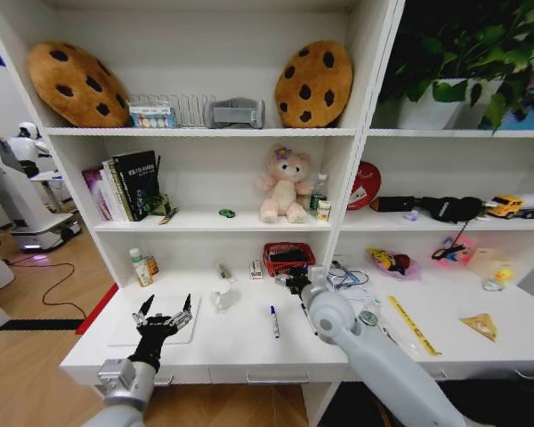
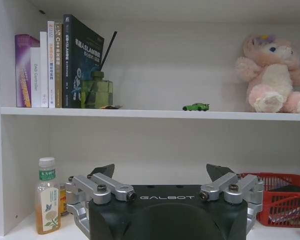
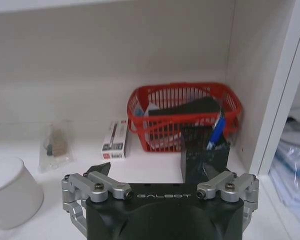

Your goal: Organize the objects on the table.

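Observation:
My left gripper [image 1: 165,311] hangs open over the slim silver laptop [image 1: 125,336], which lies flat at the left end of the white table [image 1: 249,351]. A white-capped bottle [image 2: 47,202] of amber liquid stands at the back left. The tiny green toy car [image 2: 196,106] sits on the shelf above. My right gripper [image 3: 155,172] is open in front of the red basket [image 3: 185,117], beside a black holder [image 3: 205,160] with a blue pen [image 3: 216,132] in it; one fingertip is in front of the holder. A blue-capped marker [image 1: 274,321] and a yellow ruler [image 1: 414,325] lie on the table.
A white cup [image 1: 221,294] stands mid-table, with a small box [image 3: 115,140] and a clear bag [image 3: 56,145] behind it. Books [image 2: 55,65] and a pink plush toy [image 1: 285,185] fill the middle shelf; cookie cushions [image 1: 313,84] rest above. The right bay holds clutter.

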